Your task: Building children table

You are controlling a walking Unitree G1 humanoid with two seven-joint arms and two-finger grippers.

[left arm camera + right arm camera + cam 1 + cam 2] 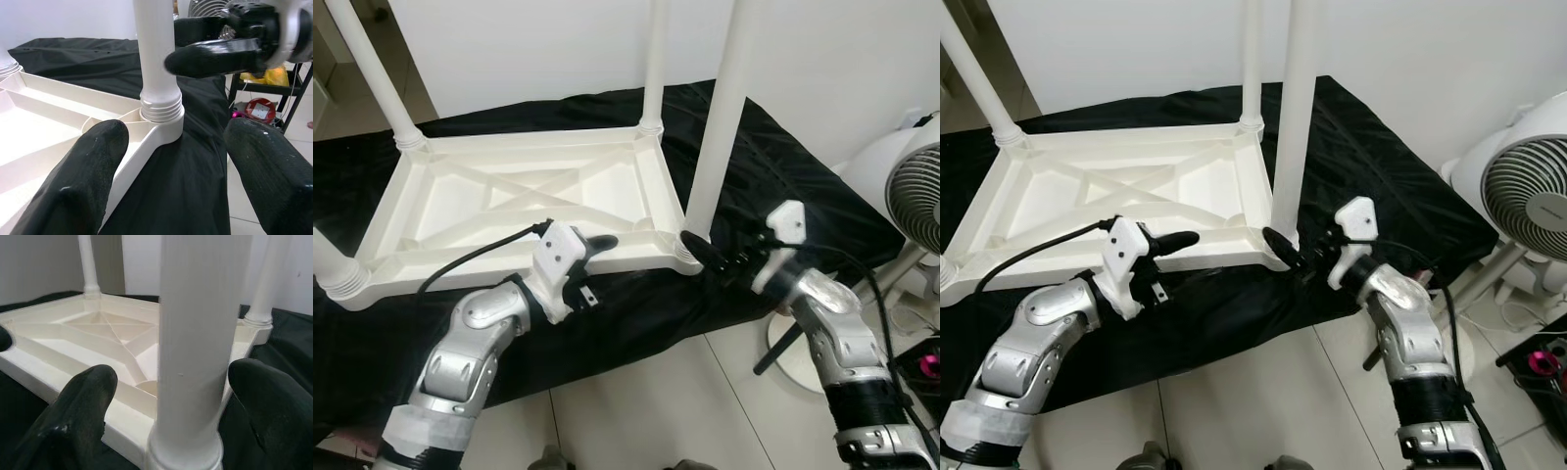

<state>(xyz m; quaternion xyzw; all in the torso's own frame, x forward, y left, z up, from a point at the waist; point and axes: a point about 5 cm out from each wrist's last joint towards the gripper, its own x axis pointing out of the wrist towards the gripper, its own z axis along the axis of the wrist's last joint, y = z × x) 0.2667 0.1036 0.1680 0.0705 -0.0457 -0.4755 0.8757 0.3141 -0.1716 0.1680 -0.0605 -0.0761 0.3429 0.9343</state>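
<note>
While the white plastic tabletop (pixel 524 211) lies upside down on a black cloth (pixel 773 176) spread over a table, the robot works at its near right corner. All 4 legs look seated in their corner sockets: far-left leg (pixel 372 73), far-right leg (pixel 656 59), near-left leg (pixel 333 269) w/ only its base in shot, and the near-right leg (pixel 720 117) now getting attention.

The right hand (pixel 1285 248) sits at the base of that leg, fingers spread wide to either side of the post, not clamped; wrist view shows gaps on both sides. The left hand (pixel 597 245) hovers over the tabletop's near rim, just beside the same corner, also wide open and empty.

Progress, judged from this: assembly nearly done. Threads at the near-right socket (pixel 161 108) are partly exposed, so that leg may need more tightening. After that, what's left appears to be flipping the table upright. A white fan (pixel 911 196) stands on the floor to the right, near the robot's arm.
</note>
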